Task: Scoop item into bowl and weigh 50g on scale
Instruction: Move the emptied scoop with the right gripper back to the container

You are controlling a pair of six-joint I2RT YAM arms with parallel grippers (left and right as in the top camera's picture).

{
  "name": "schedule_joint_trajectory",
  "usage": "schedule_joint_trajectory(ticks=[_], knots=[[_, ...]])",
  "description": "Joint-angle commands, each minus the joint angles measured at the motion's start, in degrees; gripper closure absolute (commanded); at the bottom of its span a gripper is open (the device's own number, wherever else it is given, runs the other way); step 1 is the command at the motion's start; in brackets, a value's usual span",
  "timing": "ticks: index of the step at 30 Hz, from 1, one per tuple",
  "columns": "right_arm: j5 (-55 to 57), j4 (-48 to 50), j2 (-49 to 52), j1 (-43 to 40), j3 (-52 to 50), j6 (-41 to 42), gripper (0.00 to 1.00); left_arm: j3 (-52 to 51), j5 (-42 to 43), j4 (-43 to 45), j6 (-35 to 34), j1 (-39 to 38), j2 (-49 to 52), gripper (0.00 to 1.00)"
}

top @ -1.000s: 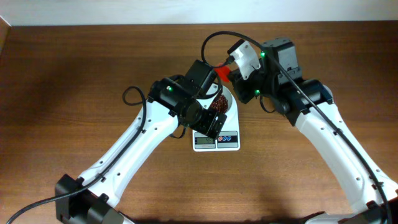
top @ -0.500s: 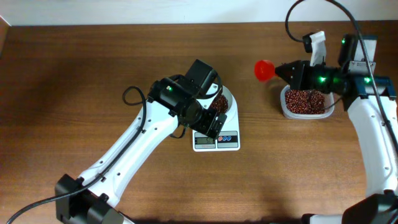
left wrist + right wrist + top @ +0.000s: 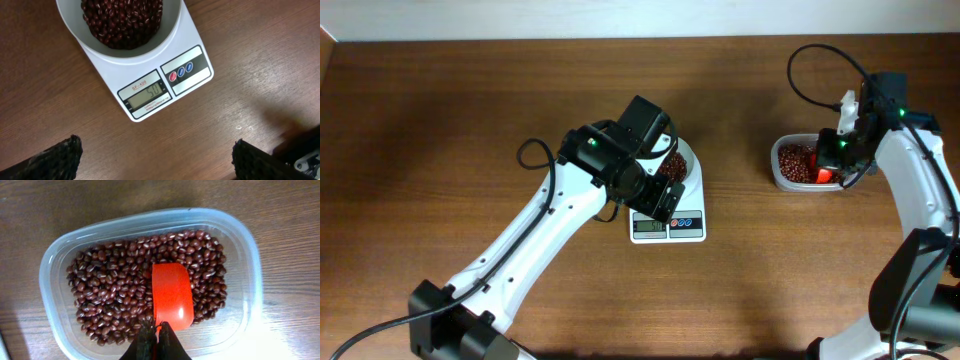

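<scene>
The white bowl (image 3: pixel 120 47) holds dark red-brown beans (image 3: pixel 122 20) and stands on the white scale (image 3: pixel 192 30), whose display (image 3: pixel 146 95) reads 50. It also shows in the overhead view, where the scale (image 3: pixel 668 226) lies under my left arm. My left gripper (image 3: pixel 157 160) is open and empty above the bare table in front of the scale. My right gripper (image 3: pixel 155 332) is shut on the handle of a red scoop (image 3: pixel 172 295), whose empty cup rests on the beans (image 3: pixel 110 295) in the clear tub (image 3: pixel 60 260) at the right (image 3: pixel 790 175).
Wooden table (image 3: pixel 470 120) all round. A black cable (image 3: pixel 810 60) loops above the right arm. My left arm (image 3: pixel 560 210) covers part of the bowl from above.
My right gripper carried the red scoop from over the bowl to the right and lowered it into the clear tub. The left arm has not moved.
</scene>
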Motion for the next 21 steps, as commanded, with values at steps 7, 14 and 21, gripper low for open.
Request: schedule_joint_trajectory(ticks=[7, 14, 21], knots=[[2.9, 3.9, 0.7, -0.2, 0.2, 0.0, 0.81, 0.7, -0.2, 0.1, 0.1, -0.1, -0.1, 0.01], [8.4, 0.4, 2.3, -0.2, 10.2, -0.8, 0.23, 0.7, -0.2, 0.1, 0.1, -0.1, -0.1, 0.01], [-16.2, -0.1, 2.7, 1.5, 14.3, -5.8, 0.14, 0.7, -0.2, 0.1, 0.1, -0.1, -0.1, 0.01]])
